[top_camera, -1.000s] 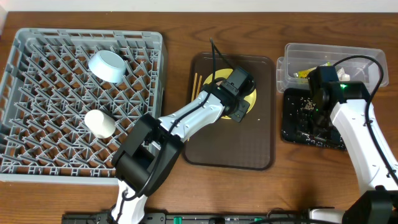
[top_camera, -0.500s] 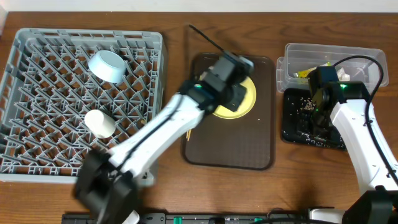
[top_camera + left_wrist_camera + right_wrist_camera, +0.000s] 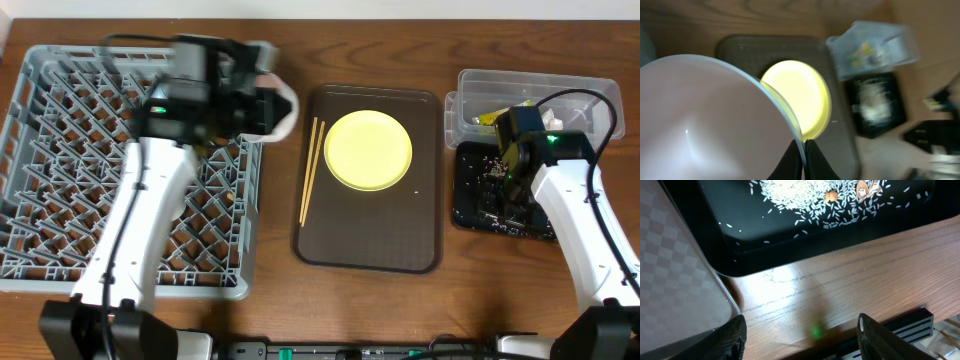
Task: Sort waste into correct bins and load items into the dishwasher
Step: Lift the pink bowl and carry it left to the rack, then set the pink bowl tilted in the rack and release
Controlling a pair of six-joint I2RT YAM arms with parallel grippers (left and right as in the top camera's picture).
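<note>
My left gripper point(image 3: 268, 108) is shut on the rim of a white bowl point(image 3: 288, 112) and holds it over the far right corner of the grey dish rack point(image 3: 60, 240). In the left wrist view the bowl point(image 3: 705, 120) fills the left side, and the black fingertips point(image 3: 799, 161) pinch its rim. The yellow plate point(image 3: 370, 150) and the wooden chopsticks point(image 3: 309, 172) lie on the brown serving tray. My right gripper point(image 3: 512, 165) is open and empty over the black tray point(image 3: 470, 215), which holds rice scraps point(image 3: 805, 197). The clear tub point(image 3: 590, 92) holds the wrapper and tissue.
The brown serving tray point(image 3: 370, 235) lies between the rack and the bins. The left arm hides the rack's middle, so the blue bowl and the white cup do not show. Bare wooden table point(image 3: 850, 285) lies in front of the black tray.
My left arm has swung left from the brown tray to the rack's far right corner, carrying the white bowl. The yellow plate is uncovered. The right arm has not moved.
</note>
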